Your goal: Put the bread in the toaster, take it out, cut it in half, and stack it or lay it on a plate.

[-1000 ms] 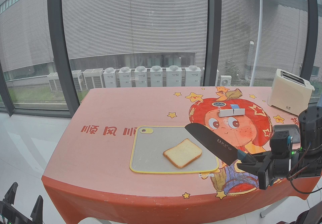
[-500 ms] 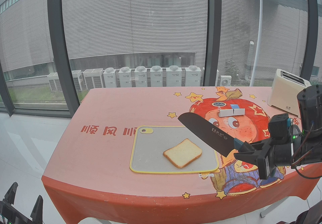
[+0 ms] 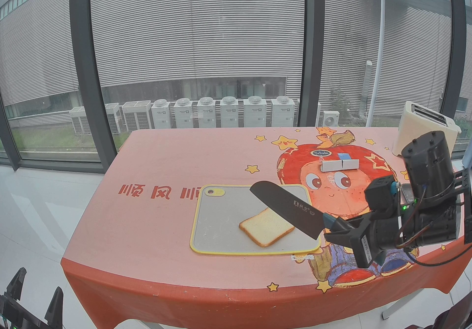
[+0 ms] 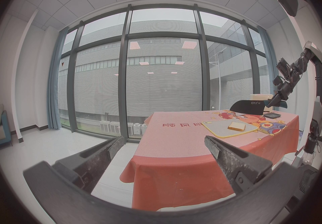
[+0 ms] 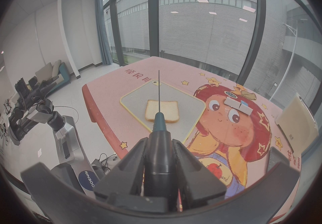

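Note:
A slice of bread [image 3: 264,229] lies flat on the grey, yellow-rimmed cutting board [image 3: 216,226]. My right gripper [image 3: 345,232] is shut on the handle of a black knife [image 3: 287,207]. The blade hangs above the board's right part, and in the head view it crosses the bread's far right corner. In the right wrist view the blade [image 5: 159,94] stands edge-on over the bread [image 5: 161,110]. The cream toaster [image 3: 424,132] stands at the table's far right. My left gripper [image 4: 163,142] is open, low and off the table's left front corner.
A small white and blue block [image 3: 339,164] lies on the printed cloth behind the board. A dark flat item [image 3: 407,190] sits beside the toaster, mostly hidden by my right arm. The table's left third is bare cloth.
My right gripper has carried the knife left and slightly down, from beside the board to above its right part, so the blade now overlaps the bread. The bread and left arm have not moved.

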